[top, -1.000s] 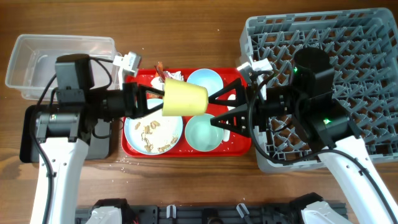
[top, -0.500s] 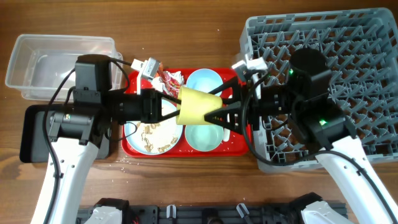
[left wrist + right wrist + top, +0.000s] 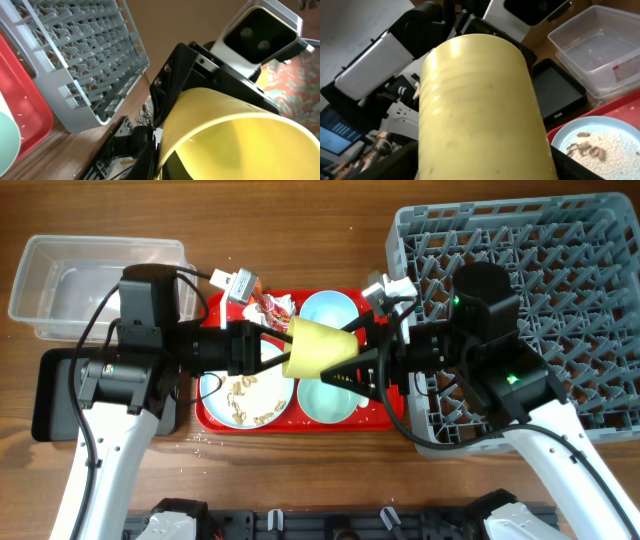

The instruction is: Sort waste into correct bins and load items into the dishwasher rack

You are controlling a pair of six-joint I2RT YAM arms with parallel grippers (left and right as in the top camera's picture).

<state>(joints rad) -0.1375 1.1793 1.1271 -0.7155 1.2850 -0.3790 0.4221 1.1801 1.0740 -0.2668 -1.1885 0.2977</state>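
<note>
Step in hand: loading the dishes; a hand-over of the small yellow cup (image 3: 318,350) from the left arm to the right, judged from both grippers meeting on it.
Cup position: in the air over the middle of the red tray (image 3: 213,422), lying on its side, open rim toward 9 o'clock and base toward 3 o'clock.
Left gripper (image 3: 283,350): clamped on the rim end of the cup, at the cup's 9 o'clock.
Right gripper (image 3: 340,357): fingers lie along the cup's base end from 3 o'clock, one each side. Whether they press on it or stand just clear cannot be told, even in the right wrist view.
Dishwasher rack (image 3: 560,270): at 3 o'clock from the cup, just beside the red tray; no dish seen in it.
Left on the tray: light blue plate (image 3: 215,402) with food scraps (image 3: 245,387) at 7 o'clock, mint-green bowl (image 3: 325,398) at 6 o'clock, light blue bowl (image 3: 327,307) at 12 o'clock, wrapper (image 3: 272,305) at 11 o'clock.
Bins: clear tub (image 3: 60,270) at 10 o'clock, black tray (image 3: 50,395) at 8 o'clock; the tub looks empty, the black tray is largely hidden by the left arm.
Progress: early; nothing racked or binned.
Next move calls for: a firm right-hand hold before the left lets go, then carrying the cup toward 3 o'clock and setting it mouth-down between the pegs.
Risk: smooth tapered wall may slip if released too soon.
</note>
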